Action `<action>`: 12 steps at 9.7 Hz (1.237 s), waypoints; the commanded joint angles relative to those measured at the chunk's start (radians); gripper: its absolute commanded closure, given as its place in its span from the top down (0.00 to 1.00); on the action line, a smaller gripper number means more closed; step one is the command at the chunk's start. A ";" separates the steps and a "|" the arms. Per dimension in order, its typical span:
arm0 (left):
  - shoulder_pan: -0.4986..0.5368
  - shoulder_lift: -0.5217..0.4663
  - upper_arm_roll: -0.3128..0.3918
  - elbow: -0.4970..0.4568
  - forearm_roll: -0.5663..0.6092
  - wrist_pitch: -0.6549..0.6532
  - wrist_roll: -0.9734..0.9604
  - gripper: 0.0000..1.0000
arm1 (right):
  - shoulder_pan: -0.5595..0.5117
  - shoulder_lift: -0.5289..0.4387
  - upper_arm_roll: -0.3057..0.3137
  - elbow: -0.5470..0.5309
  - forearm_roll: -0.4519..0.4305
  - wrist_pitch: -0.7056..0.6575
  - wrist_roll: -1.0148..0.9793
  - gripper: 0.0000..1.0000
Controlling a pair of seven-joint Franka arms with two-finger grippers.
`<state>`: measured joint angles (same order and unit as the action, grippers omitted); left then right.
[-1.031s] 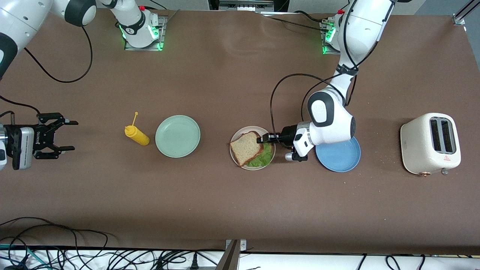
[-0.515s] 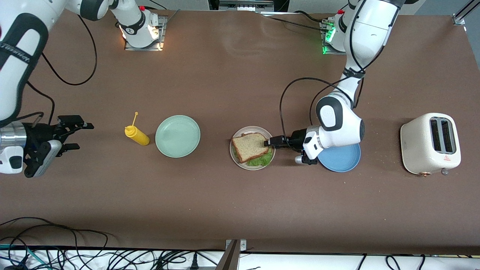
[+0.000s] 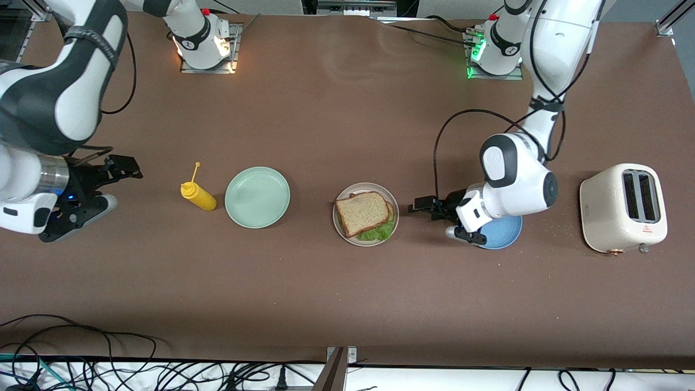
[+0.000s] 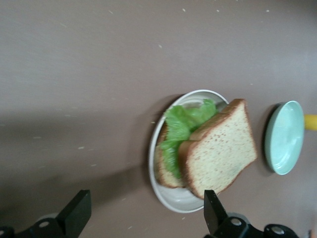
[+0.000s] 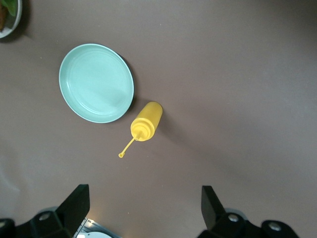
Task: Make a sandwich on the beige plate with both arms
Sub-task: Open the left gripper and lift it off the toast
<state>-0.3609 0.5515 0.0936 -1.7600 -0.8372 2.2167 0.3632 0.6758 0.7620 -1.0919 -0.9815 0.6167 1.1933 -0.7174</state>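
The sandwich point(image 3: 362, 213) lies on the beige plate point(image 3: 347, 234): a tan bread slice on top, green lettuce point(image 3: 380, 232) sticking out at the edge. The left wrist view shows the top slice point(image 4: 220, 151) leaning over the lettuce point(image 4: 181, 129) and a lower slice, all on the plate point(image 4: 181, 199). My left gripper point(image 3: 419, 208) stands open and empty over the table between the beige plate and a blue plate. My right gripper point(image 3: 126, 187) is open and empty over the table at the right arm's end.
A mint-green plate point(image 3: 257, 196) and a yellow squeeze bottle point(image 3: 198, 195) lie between the sandwich and my right gripper. A blue plate point(image 3: 502, 233) sits under the left wrist. A cream toaster point(image 3: 623, 208) stands toward the left arm's end.
My left gripper opened, let go of the top slice and drew back from the beige plate toward the blue one. The slice settled on the lettuce. The right arm swung and turned its gripper.
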 commanded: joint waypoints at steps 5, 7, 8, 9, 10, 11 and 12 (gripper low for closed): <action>0.083 -0.255 0.000 -0.179 0.521 -0.043 -0.102 1.00 | 0.002 -0.004 -0.014 -0.006 -0.014 -0.009 0.007 1.00; 0.098 -0.333 0.003 -0.238 0.625 -0.048 -0.130 1.00 | 0.002 -0.004 -0.014 -0.006 -0.017 -0.009 0.007 1.00; 0.112 -0.370 0.006 -0.254 0.698 -0.092 -0.157 1.00 | 0.002 -0.004 -0.014 -0.006 -0.017 -0.009 0.006 1.00; 0.120 -0.402 0.008 -0.254 0.748 -0.154 -0.185 1.00 | 0.002 -0.004 -0.014 -0.006 -0.017 -0.009 0.007 1.00; 0.120 -0.438 0.020 -0.253 0.788 -0.210 -0.204 1.00 | 0.001 -0.004 -0.014 -0.008 -0.017 -0.009 0.006 1.00; 0.120 -0.479 0.030 -0.251 0.819 -0.276 -0.205 1.00 | 0.001 -0.004 -0.014 -0.008 -0.017 -0.009 0.006 1.00; 0.120 -0.507 0.050 -0.243 0.837 -0.325 -0.205 1.00 | 0.001 -0.004 -0.014 -0.008 -0.017 -0.009 0.006 1.00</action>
<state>-0.2406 0.1191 0.1270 -1.9754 -0.0498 1.9467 0.1776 0.6706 0.7637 -1.0968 -0.9861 0.6107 1.1927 -0.7127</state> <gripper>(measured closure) 0.000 0.000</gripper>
